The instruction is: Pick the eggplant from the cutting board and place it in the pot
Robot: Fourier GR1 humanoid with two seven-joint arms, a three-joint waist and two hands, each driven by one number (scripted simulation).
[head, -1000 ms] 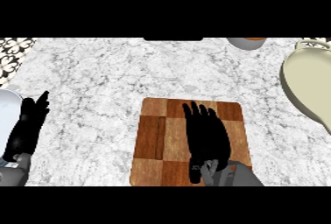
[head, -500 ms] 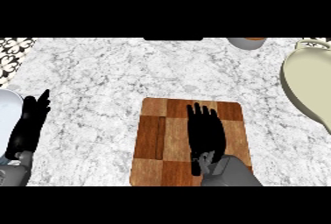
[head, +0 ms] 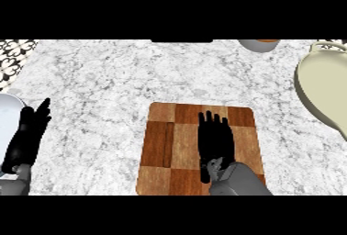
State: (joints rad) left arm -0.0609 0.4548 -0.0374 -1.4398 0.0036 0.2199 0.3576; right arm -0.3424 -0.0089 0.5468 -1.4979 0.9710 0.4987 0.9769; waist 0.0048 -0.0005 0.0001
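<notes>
The wooden cutting board (head: 163,147) lies at the counter's front middle. My right hand (head: 217,142) rests flat over the board's right half, fingers straight and pointing away from me. No eggplant shows apart from the hand; anything under the dark palm is hidden. The cream pot (head: 325,92) stands at the right edge, partly cut off by the view, well clear of the board. My left hand (head: 27,137) stays open at the left edge with its fingers up and holds nothing.
A white plate (head: 5,119) peeks in beside my left hand. A grey bowl (head: 257,44) sits at the far edge, right of centre. Patterned tiling (head: 13,57) shows at the far left corner. Marble counter (head: 102,82) spreads between them.
My right hand has lowered slightly toward the board. The left hand has barely moved.
</notes>
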